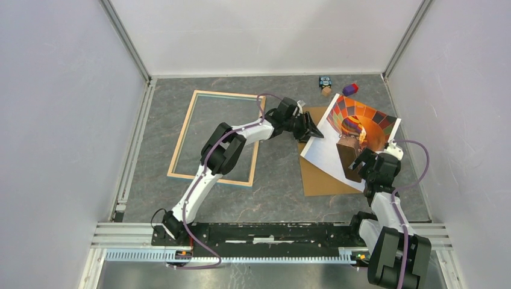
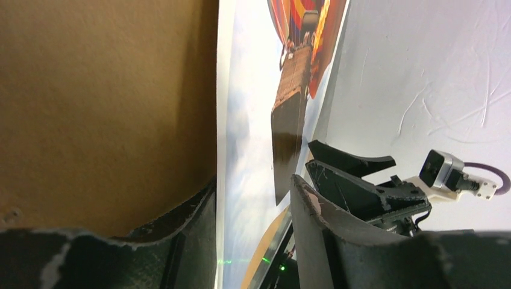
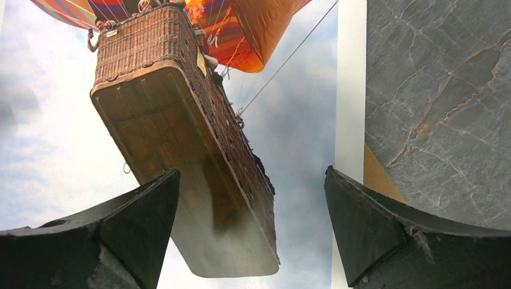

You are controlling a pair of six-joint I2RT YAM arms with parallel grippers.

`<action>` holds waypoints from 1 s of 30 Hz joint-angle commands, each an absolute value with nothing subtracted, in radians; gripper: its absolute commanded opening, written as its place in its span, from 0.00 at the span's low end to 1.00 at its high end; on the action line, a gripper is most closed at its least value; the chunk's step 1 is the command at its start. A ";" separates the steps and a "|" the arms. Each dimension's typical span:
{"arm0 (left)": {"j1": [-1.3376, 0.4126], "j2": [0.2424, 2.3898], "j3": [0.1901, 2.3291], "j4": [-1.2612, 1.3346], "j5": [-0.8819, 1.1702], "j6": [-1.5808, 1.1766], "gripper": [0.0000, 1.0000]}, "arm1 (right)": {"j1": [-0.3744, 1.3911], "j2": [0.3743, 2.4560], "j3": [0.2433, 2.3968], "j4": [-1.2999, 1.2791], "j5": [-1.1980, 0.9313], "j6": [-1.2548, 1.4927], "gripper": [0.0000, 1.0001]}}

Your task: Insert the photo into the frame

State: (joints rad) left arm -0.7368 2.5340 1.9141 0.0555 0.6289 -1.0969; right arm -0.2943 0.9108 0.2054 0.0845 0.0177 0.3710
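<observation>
The photo [image 1: 349, 129], a hot-air balloon print with a brown basket, lies tilted over the brown hardboard sheet [image 1: 319, 177] at the right. My left gripper [image 1: 312, 133] is at its left edge. In the left wrist view the photo [image 2: 247, 120] runs between the parted jaws of my left gripper [image 2: 253, 186], against the left finger [image 2: 202, 211]. My right gripper [image 1: 363, 161] is open over the photo's near right part. In the right wrist view my right gripper [image 3: 252, 180] straddles the printed basket [image 3: 181, 138]. The frame [image 1: 181, 141] lies flat at left centre, pale wood side up.
A small toy figure [image 1: 325, 84] and a purple and red block [image 1: 350, 90] sit by the back wall. White enclosure walls stand close on all sides. The hardboard shows in the left wrist view [image 2: 102, 102] and the right wrist view [image 3: 376, 177], beside the grey table [image 3: 440, 90].
</observation>
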 commanded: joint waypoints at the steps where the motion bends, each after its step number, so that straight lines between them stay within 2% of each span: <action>1: -0.723 2.587 2.029 -0.020 0.636 -1.036 0.50 | -0.285 0.910 0.187 0.049 0.002 0.383 0.95; 8: -0.723 2.628 2.091 -0.014 0.661 -1.038 0.37 | -0.283 0.916 0.183 0.054 0.002 0.388 0.95; 12: -0.723 2.627 2.140 -0.069 0.668 -0.998 0.24 | -0.280 0.899 0.184 0.054 0.003 0.379 0.95; 14: -0.724 2.623 2.160 -0.094 0.675 -0.974 0.22 | -0.276 0.886 0.183 0.056 0.002 0.373 0.95; 18: -0.724 2.608 2.165 -0.125 0.677 -0.958 0.03 | -0.266 0.862 0.185 0.055 -0.017 0.349 0.98; 23: -0.730 2.565 2.227 -0.332 0.650 -0.820 0.02 | -0.244 0.825 0.204 0.033 -0.029 0.309 0.98; 30: -0.761 2.273 2.127 -0.680 0.400 -0.513 0.02 | -0.196 0.748 0.229 0.004 -0.018 0.270 0.98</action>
